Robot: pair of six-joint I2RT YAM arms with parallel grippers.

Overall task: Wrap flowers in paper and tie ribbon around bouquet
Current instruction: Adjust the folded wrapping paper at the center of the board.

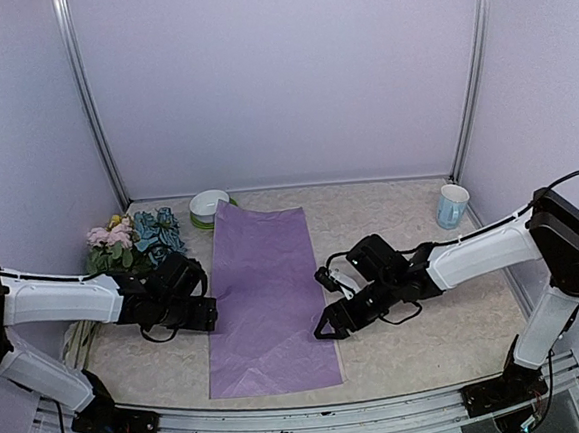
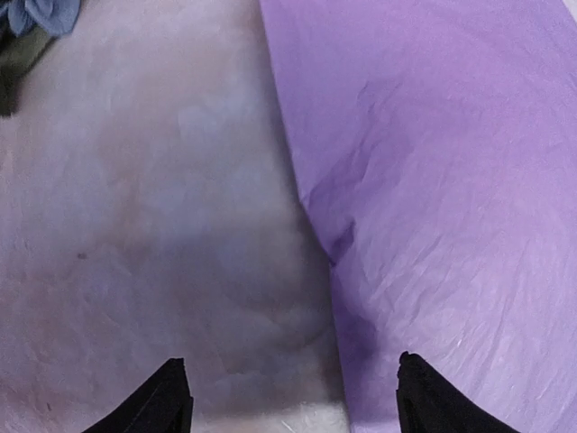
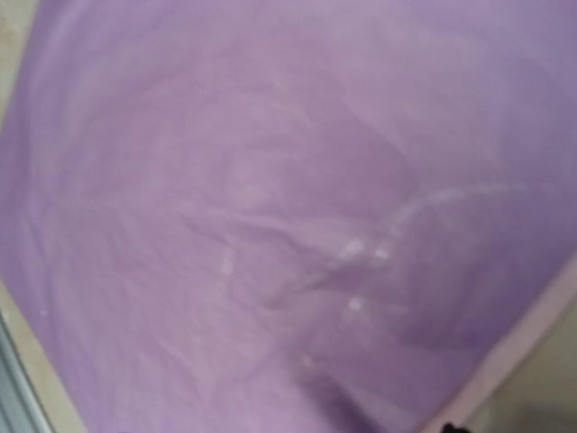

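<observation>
Both arms reach inward, forearms low, nearly level. Left end effector [image 1: 209, 313]: fingers spread wide. Right end effector [image 1: 324, 304] faces it, well apart, jaws likewise parted.

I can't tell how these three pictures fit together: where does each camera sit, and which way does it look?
Top view: fixed above and behind the arms, looking down on the table; both arms, paper, flowers, bowl and cup show.
Left wrist: rides the left arm, looking down past its open left gripper at the paper's left edge; two fingertips show.
Right wrist: rides the right arm, close over the paper, blurred; almost none of the arm shows.
Shared: all see the paper; top and left wrist see the flowers.
</observation>
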